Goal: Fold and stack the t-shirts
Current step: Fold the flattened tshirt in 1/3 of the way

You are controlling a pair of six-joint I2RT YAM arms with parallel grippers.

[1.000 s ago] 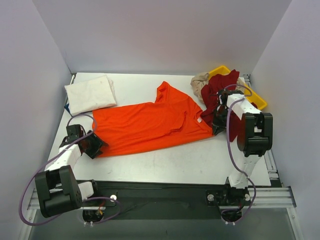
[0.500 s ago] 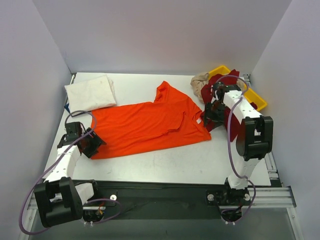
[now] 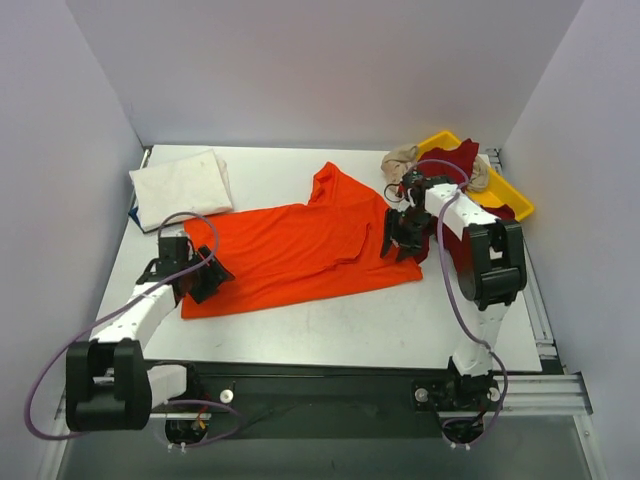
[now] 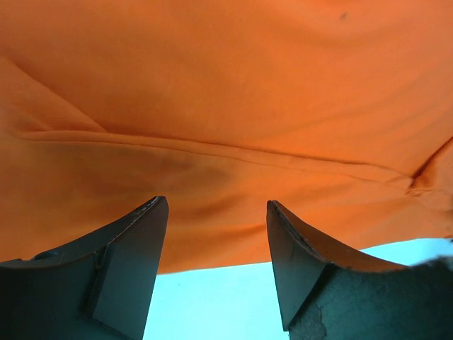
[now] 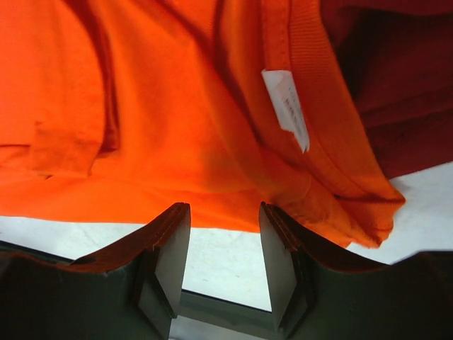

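2 tools are hovering released: the left tool [image 3: 208, 277] over the 8 o'clock edge of the orange t-shirt [image 3: 300, 250], the right tool [image 3: 398, 238] over its 3 o'clock edge. It is lying partly folded on the surface [image 3: 350, 320]; the white t-shirt [image 3: 180, 188] is sitting folded at 10 o'clock.

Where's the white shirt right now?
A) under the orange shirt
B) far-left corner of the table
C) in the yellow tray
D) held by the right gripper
B: the white t-shirt lies folded at the far-left corner of the table, well away from the yellow tray at the far right.
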